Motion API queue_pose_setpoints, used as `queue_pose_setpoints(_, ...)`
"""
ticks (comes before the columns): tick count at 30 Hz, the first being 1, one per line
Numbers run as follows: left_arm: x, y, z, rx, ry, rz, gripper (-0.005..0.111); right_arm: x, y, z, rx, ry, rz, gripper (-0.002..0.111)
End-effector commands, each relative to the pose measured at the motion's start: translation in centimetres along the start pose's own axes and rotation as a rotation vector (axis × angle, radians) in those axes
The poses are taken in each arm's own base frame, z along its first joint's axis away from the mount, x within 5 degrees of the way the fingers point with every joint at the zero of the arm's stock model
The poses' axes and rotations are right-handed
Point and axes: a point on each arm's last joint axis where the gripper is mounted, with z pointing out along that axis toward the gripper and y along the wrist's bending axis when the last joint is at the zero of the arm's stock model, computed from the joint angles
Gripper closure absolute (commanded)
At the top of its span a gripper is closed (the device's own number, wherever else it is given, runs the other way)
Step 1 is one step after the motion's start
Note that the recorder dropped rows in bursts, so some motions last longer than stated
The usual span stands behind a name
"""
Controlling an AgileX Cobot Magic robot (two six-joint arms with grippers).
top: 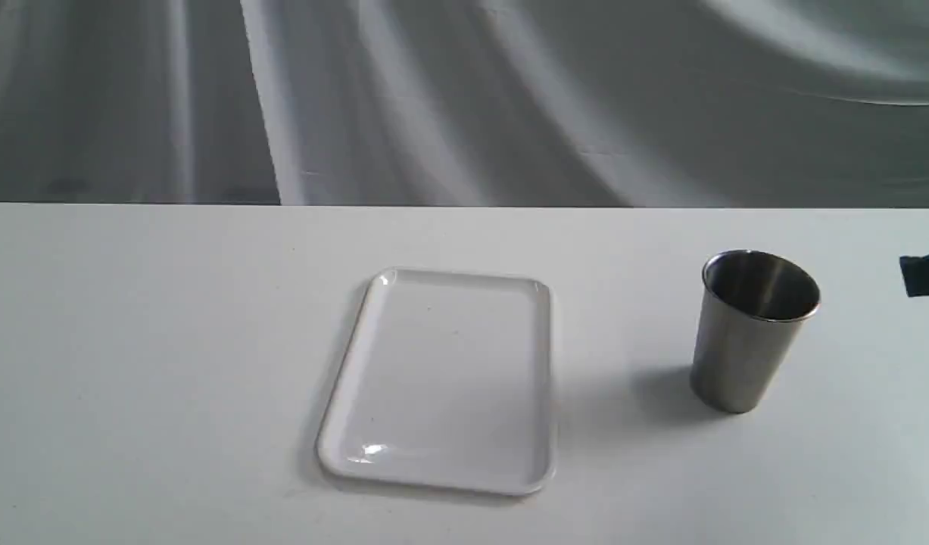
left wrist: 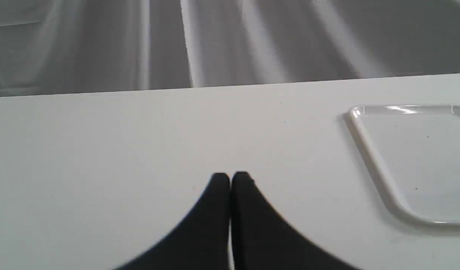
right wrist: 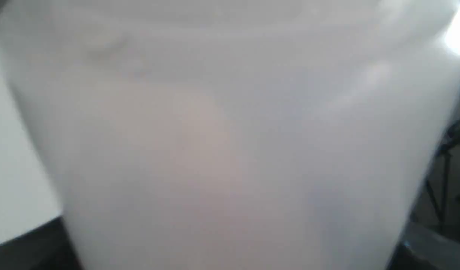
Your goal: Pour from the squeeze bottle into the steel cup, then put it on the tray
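The steel cup [top: 753,330] stands upright on the right of the white table. The flat white tray [top: 441,382] lies bare mid-table, and its corner [left wrist: 413,165] shows in the left wrist view. The squeeze bottle [right wrist: 230,123] fills the right wrist view as a blurred translucent white body; it is out of the exterior view. My right gripper [right wrist: 230,240] holds it between dark fingers [right wrist: 31,243] at its sides. Only a dark bit of that gripper [top: 926,274] shows at the exterior view's right edge, beyond the cup. My left gripper [left wrist: 230,176] is shut and empty, left of the tray.
A grey draped cloth [top: 464,98] hangs behind the table's far edge. Off the table's side, dark stand legs [right wrist: 443,176] appear past the bottle in the right wrist view.
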Motion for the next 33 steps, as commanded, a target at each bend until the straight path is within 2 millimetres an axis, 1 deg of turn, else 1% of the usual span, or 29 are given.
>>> queue_pose_setpoints(1, 0.1, 0.0, 0.0, -0.001, -0.006, -0.006, 0.107, 0.9, 0.9, 1.4, 0.051, 0.034, -0.071, 0.108)
queue_pose_setpoints(5, 0.1, 0.0, 0.0, -0.002, -0.006, -0.004, 0.107, 2.0, 2.3, 2.5, 0.037, 0.084, -0.116, 0.108)
queue_pose_setpoints(8, 0.1, 0.0, 0.0, -0.002, -0.006, -0.004, 0.107, 2.5, 2.8, 3.0, 0.031, 0.104, -0.137, 0.108)
queue_pose_setpoints(13, 0.1, 0.0, 0.0, -0.002, -0.006, -0.004, 0.107, 2.3, 2.3, 3.0, 0.099, 0.101, -0.140, 0.108)
queue_pose_setpoints(16, 0.1, 0.0, 0.0, -0.001, -0.006, -0.006, 0.107, 2.4, 2.0, 3.2, 0.108, 0.111, -0.188, 0.108)
queue_pose_setpoints(19, 0.1, 0.0, 0.0, -0.001, -0.006, -0.006, 0.107, 2.6, 1.6, 3.5, 0.110, 0.129, -0.281, 0.108)
queue_pose_setpoints(23, 0.1, 0.0, 0.0, -0.001, -0.006, -0.006, 0.107, 2.7, 1.5, 3.6, 0.101, 0.141, -0.411, 0.108)
queue_pose_setpoints(28, 0.1, 0.0, 0.0, -0.002, -0.006, -0.004, 0.107, 2.4, 2.5, 5.0, 0.100, 0.164, -0.566, 0.108)
queue_pose_setpoints(31, 0.1, 0.0, 0.0, -0.002, -0.006, -0.004, 0.107, 1.8, 2.9, 5.3, 0.105, 0.157, -0.599, 0.108)
queue_pose_setpoints(33, 0.1, 0.0, 0.0, -0.002, -0.006, -0.004, 0.107, 1.6, 3.0, 5.5, 0.105, 0.161, -0.687, 0.108)
